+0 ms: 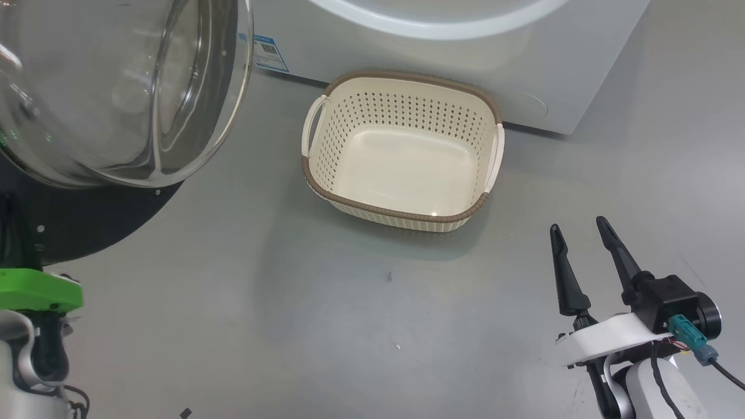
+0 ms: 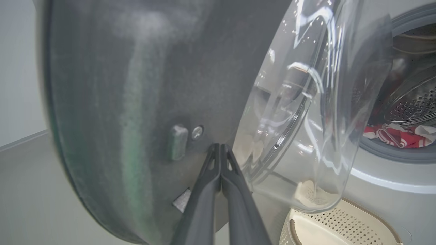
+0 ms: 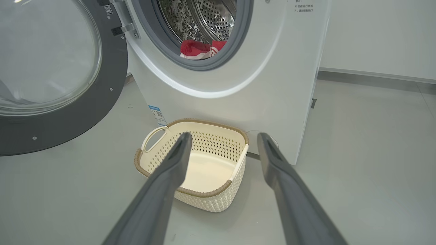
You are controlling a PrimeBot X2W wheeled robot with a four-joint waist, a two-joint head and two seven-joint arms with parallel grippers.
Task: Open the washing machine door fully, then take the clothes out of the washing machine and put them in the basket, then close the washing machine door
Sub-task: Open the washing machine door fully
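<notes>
The left end effector (image 2: 220,148) has its dark fingers pressed together, tips at the inner face of the open round black-rimmed glass washing machine door (image 2: 136,85); contact is hard to judge. The right end effector (image 1: 578,224) is spread wide, gripping nothing, near the cream perforated plastic basket (image 1: 401,216). The red-and-white fabric clothes (image 3: 199,49) lie in the big white washing machine (image 3: 272,85), partly hidden by its grey rubber ring (image 3: 221,63).
</notes>
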